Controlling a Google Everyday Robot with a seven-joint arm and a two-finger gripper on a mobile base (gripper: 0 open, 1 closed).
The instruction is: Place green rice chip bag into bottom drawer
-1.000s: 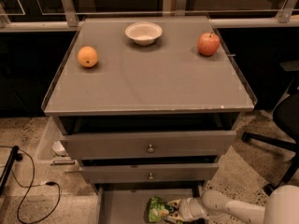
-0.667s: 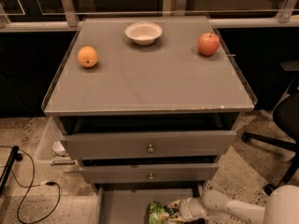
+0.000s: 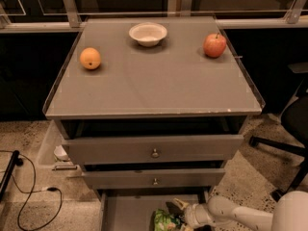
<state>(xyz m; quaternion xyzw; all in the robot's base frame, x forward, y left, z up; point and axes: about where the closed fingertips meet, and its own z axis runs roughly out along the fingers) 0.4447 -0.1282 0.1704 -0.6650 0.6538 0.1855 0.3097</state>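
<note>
The green rice chip bag (image 3: 165,221) lies in the open bottom drawer (image 3: 126,214) at the lower edge of the camera view, partly cut off by the frame. My gripper (image 3: 175,211) reaches in from the right on a white arm (image 3: 240,216) and sits right at the bag's right side, over the drawer floor. The bag's lower part is out of view.
The grey cabinet top (image 3: 154,76) holds an orange (image 3: 90,58), a white bowl (image 3: 147,33) and a red apple (image 3: 214,45). Two upper drawers with knobs (image 3: 154,153) stand slightly pulled out. A black cable (image 3: 33,196) lies on the floor at left; a chair base (image 3: 284,148) at right.
The gripper and the green bag have shifted very slightly within the bottom drawer. Nothing on the cabinet top has moved.
</note>
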